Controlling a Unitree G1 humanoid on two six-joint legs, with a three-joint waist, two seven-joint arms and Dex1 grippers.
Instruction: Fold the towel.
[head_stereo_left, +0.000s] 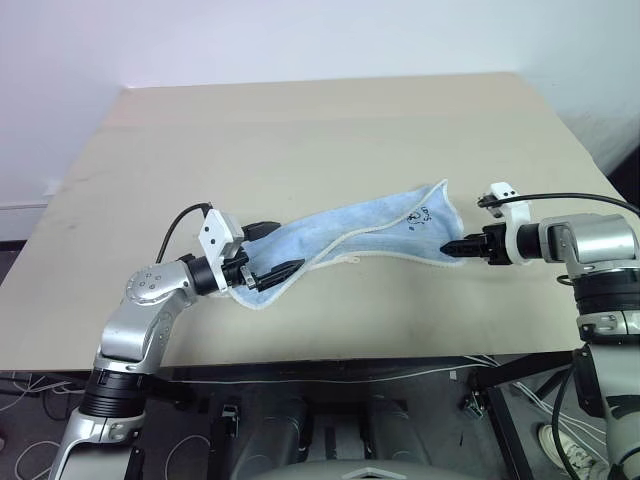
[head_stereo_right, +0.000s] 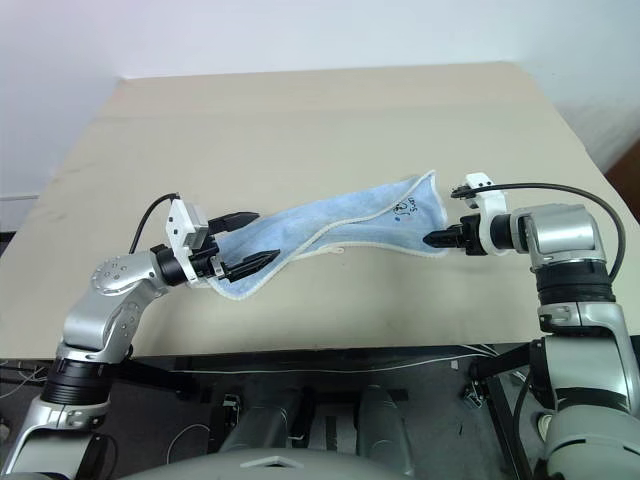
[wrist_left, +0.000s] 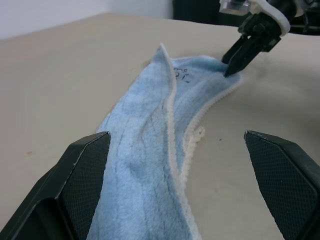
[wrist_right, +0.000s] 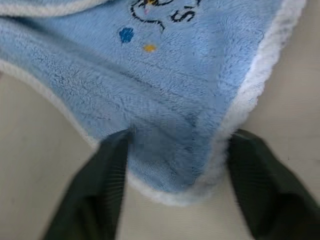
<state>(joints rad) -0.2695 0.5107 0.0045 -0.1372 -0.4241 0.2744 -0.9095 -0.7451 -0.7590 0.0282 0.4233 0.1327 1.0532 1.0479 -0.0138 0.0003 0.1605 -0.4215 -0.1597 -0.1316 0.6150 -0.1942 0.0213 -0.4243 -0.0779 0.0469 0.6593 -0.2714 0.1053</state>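
Nearest us, our left gripper (head_stereo_left: 268, 266) stands wide open over the near-left end of the towel (head_stereo_left: 350, 235), holding nothing. The towel lies bunched lengthwise on the tan table (head_stereo_left: 300, 130), its long axis running from near-left to far-right. Our right gripper (wrist_right: 175, 165) brackets the near corner of its right end; we cannot tell if it pinches. Its wrist view shows the printed mark (wrist_right: 150, 12) clearly.

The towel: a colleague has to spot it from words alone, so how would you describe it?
On the beige table, between the two robot arms, lies the towel, a light blue terry cloth bunched into a long slanted strip. White stitched edging and a small dark printed mark near the end at the right gripper set it apart.
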